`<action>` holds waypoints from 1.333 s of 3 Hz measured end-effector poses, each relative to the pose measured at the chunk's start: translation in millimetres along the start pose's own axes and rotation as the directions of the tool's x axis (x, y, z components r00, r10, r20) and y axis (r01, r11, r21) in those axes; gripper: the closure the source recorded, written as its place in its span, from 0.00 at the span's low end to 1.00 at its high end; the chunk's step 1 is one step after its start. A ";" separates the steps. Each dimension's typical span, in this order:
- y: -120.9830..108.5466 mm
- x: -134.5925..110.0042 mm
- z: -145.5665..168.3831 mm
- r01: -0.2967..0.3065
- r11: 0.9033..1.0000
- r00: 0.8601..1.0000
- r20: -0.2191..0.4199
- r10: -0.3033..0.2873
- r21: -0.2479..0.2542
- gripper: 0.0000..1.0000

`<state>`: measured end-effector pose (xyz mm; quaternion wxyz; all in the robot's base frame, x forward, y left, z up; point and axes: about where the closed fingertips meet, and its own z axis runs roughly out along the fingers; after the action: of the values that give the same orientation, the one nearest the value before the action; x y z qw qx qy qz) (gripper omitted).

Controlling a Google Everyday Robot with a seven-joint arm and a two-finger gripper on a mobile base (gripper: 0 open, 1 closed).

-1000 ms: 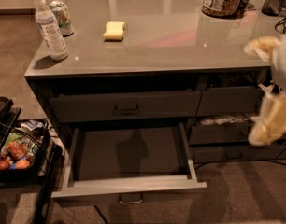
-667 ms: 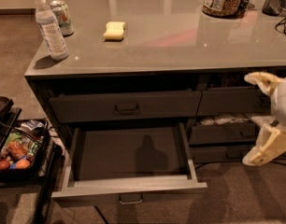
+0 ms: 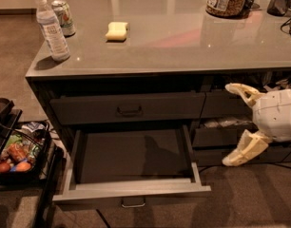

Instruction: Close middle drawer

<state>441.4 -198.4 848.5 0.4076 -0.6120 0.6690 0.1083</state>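
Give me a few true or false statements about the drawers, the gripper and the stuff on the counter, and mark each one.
1. The middle drawer is pulled out. True.
2. The gripper is clamped on the drawer's handle. False: it is off to the right of the drawer, fingers open, holding nothing.
3. A yellow sponge lies on the countertop. True.
4. The water bottle lies on its side. False: it stands upright beside the can.
5. The top drawer is open too. False: it is shut.

gripper [image 3: 228,125] beside pulled-out middle drawer [image 3: 131,191]
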 end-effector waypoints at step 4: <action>58.5 63.6 60.0 -0.065 0.997 0.998 -0.012 0.065 -0.031 0.00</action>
<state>418.3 -192.9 746.0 0.3906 -0.5969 0.6889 0.1286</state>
